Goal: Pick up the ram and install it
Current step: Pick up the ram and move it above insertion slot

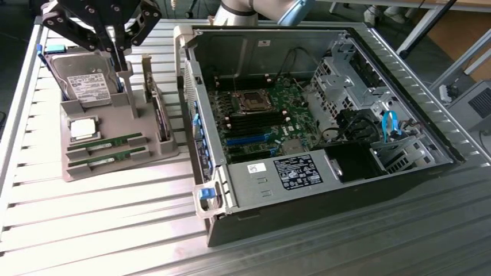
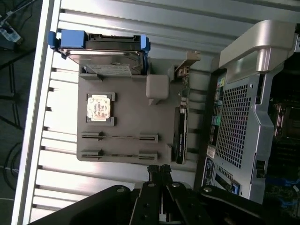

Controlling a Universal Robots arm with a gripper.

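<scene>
Two green ram sticks lie side by side in slots of a grey holder tray (image 1: 115, 123): one ram (image 1: 104, 143) nearer the tray's middle and a second ram (image 1: 107, 158) nearer its front edge. From the wrist they appear edge-on as thin lines, one ram (image 2: 119, 137) and the other (image 2: 119, 153). My gripper (image 1: 121, 68) hangs high over the tray's front part, near the rams, and is shut with nothing in it. In the wrist view the gripper (image 2: 159, 168) has its fingertips pressed together, just off the tray's edge beside the rams.
The tray also carries a hard drive (image 1: 86, 77) in a blue bracket, a square silver processor (image 1: 83, 128) and an upright card (image 1: 157, 106). At the exterior view's right stands the open computer case (image 1: 429, 115), with its motherboard (image 1: 268, 115) and black memory slots (image 1: 253, 123).
</scene>
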